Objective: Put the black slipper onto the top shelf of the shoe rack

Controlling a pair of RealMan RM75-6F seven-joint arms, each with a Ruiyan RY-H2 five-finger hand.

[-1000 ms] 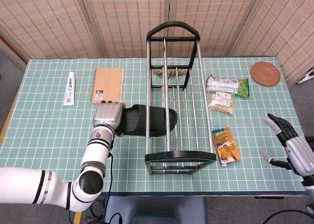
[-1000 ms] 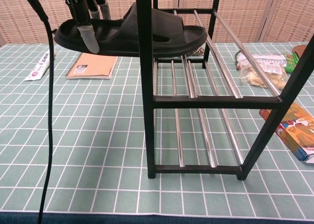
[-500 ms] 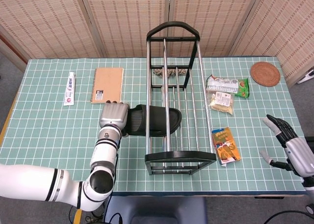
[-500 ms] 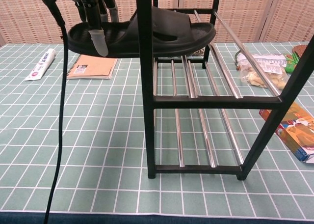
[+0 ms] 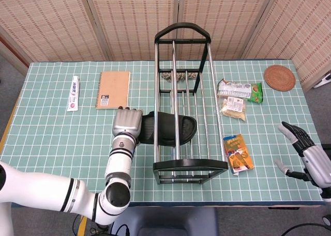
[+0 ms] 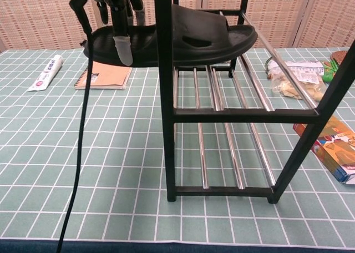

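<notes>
Half of the black rubber slipper [image 5: 168,128] is in over the middle shelf of the black-framed shoe rack with chrome rails [image 5: 209,65]; its toe end reaches past the left post while the heel hangs out to the left. My left hand [image 5: 128,123] grips that heel from above, thumb down its near side, fingers on its far side. To do this well I should carry the slipper level and further right until the whole sole sits over the rails, then lower it before letting go; released now, I judge the heel would tip off the edge. From the chest view I cannot quite tell whether the sole touches the rails or floats just above them. The rack's near left post [image 6: 163,86] is what my fingers will meet first, so I must stop short of it. My right hand [image 5: 305,153] hangs open and empty at the near right table edge. On the green checked table [image 5: 51,143], a tan spiral notebook [image 5: 114,89] and a white toothpaste tube [image 5: 74,92] lie far left, well apart from my path; snack packets [image 5: 239,152] lie right of the rack.
</notes>
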